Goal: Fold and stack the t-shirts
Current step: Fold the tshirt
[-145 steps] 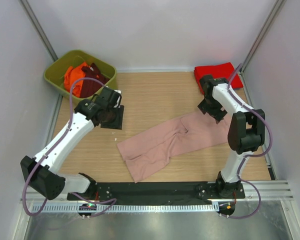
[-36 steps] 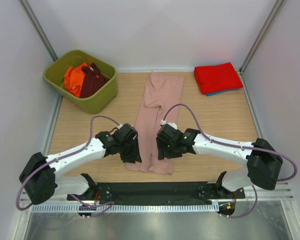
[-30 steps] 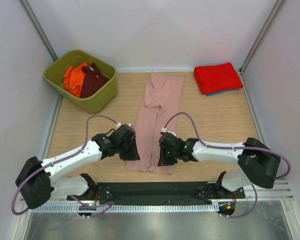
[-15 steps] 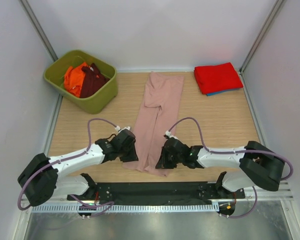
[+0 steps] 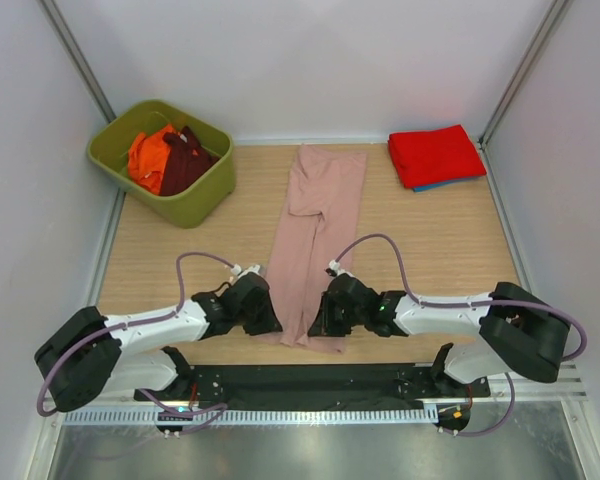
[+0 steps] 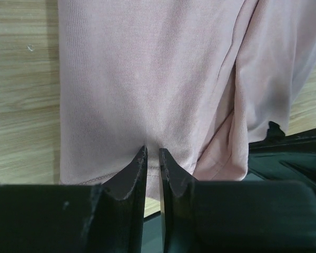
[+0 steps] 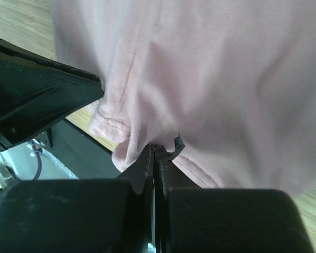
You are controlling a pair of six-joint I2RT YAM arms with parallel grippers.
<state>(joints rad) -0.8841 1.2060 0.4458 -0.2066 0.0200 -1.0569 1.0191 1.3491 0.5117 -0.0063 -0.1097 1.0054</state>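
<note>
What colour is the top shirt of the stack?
The shirt is red; best in the top external view.

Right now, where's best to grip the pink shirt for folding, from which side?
Near hem, one corner each, from the arms' side. The pink shirt lies flat as a long strip pointing away, leaving that short edge free. The left gripper and right gripper pinch there.

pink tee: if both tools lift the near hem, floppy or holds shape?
Likely floppy: the pink t-shirt bunches at the hem by the right tool. Probably light: thin knit, lying flat on the table. Lifted, it should sag between the left tool and the right one.
</note>
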